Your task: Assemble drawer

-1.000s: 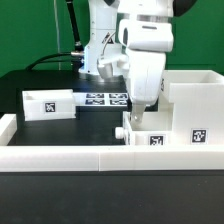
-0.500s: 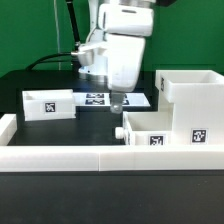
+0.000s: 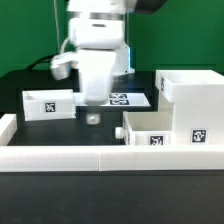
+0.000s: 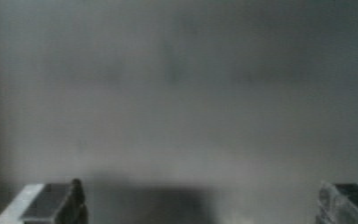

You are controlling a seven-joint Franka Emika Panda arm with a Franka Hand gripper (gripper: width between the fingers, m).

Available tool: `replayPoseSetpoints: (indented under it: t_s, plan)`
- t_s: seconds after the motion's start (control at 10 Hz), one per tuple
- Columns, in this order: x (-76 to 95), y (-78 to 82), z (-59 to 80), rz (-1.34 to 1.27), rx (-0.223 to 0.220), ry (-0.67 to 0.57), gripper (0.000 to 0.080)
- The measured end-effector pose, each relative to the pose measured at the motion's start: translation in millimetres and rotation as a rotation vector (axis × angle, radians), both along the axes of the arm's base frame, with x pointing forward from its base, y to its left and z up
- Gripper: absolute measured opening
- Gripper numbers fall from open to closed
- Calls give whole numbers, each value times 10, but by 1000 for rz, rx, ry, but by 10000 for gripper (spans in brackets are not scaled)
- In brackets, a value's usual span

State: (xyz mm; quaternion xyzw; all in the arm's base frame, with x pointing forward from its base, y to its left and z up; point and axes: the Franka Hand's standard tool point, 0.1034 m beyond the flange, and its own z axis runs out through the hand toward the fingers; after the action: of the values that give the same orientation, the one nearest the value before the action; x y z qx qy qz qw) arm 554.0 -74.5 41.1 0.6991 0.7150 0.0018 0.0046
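The drawer's large white hollow casing (image 3: 196, 96) stands at the exterior view's right. One small tray box (image 3: 150, 127) with a tag sits against its near left side. The other tray box (image 3: 50, 103) stands apart at the left. My gripper (image 3: 93, 117) hangs low over the dark table between the two tray boxes, touching neither. In the wrist view my gripper (image 4: 202, 203) is open with its fingers wide apart; only blurred grey surface lies between them.
A low white border wall (image 3: 100, 158) runs along the front, with another block (image 3: 8, 125) at the left. The marker board (image 3: 127, 99) lies flat behind the gripper. The arm's white body (image 3: 98, 45) rises above mid table.
The gripper has moved from over the right tray box toward the exterior view's left, ending over the open table. The tray boxes and casing have not moved.
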Motion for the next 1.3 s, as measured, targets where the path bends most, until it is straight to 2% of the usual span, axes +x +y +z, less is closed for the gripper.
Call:
replayPoseSetpoints:
  t_s: [0.1,0.3,0.4,0.5,0.7,0.9,1.3]
  plan:
    - [87,-41,6,-15,26,-1,649]
    - [207,-215,-34,22,118,9,649]
    - [276,-227,-41,12,141,13,649]
    - [330,-139,-86,19,158,12,649]
    - [327,44,-180,30,171,17,649]
    - [354,352,-257,43,188,13,649]
    - [348,321,-261,38,187,14,649]
